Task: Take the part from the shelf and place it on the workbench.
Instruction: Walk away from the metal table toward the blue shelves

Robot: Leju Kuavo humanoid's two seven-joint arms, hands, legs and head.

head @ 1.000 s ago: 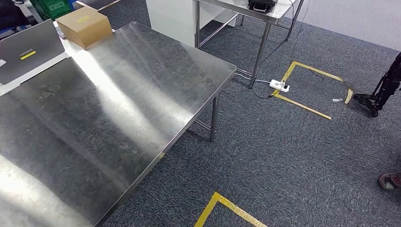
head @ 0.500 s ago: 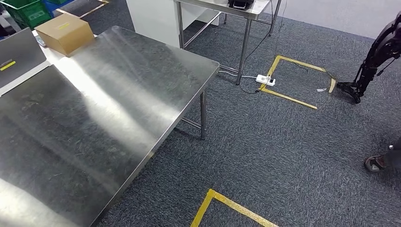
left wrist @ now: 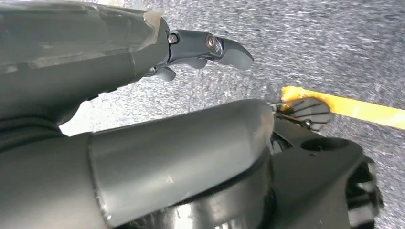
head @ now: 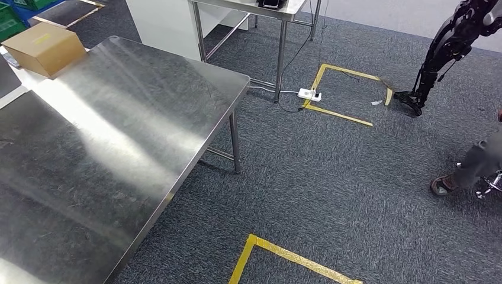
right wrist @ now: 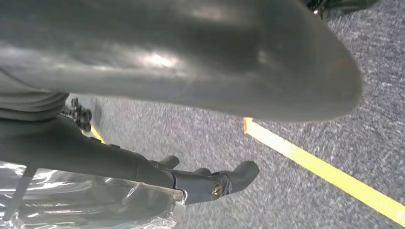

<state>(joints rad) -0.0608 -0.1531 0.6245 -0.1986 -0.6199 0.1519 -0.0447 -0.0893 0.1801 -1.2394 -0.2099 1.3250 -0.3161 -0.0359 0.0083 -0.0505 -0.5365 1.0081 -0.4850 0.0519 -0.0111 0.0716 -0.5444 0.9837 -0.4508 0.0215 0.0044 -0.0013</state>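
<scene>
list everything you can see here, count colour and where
workbench: 1, steel, left of the head view
cardboard box: 1, brown, far left corner of the workbench
second table: 1, steel, beyond the workbench
power strip: 1, white, on the carpet by the second table's leg
floor tape: several yellow lines on grey carpet, far and near
crate: at least 1, green, top left edge
black stand: 1, top right
person's shoe: 1, dark, right edge
left hand: 1, grey, hanging over the carpet, holds nothing
right hand: 1, dark grey, over the carpet, against clear plastic wrap
</scene>
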